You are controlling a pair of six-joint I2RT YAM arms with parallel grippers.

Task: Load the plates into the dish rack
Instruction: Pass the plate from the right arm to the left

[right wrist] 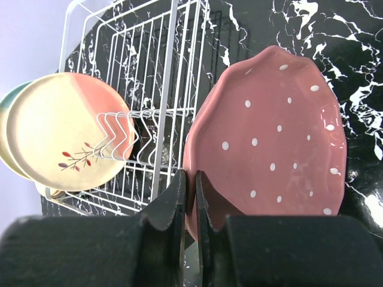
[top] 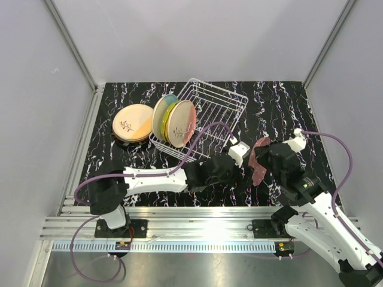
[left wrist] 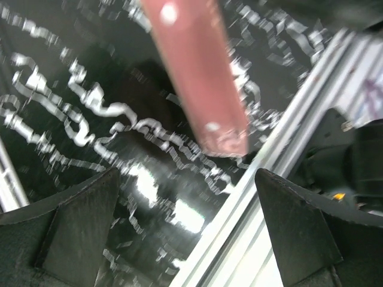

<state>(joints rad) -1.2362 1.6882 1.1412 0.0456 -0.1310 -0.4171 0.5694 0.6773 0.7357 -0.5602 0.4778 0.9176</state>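
Right wrist view: I see my right claw (right wrist: pixel 190 179) pinching the rim of a round pink white-dotted plate (right wrist: pixel 269 137), upright just beside the white wire dish rack (right wrist: pixel 149 60); my left claw (left wrist: pixel 187 174) is spread.

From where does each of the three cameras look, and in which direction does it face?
Top external: above and behind the bases, looking down on the table, dish rack, left arm and right arm.
Left wrist: on the left arm, looking down at the table and the pink plate edge-on; the left fingers, apart, show below.
Right wrist: on the right arm, facing the dish rack; the right fingers pinch the pink plate.
Shared: all three show the pink plate.
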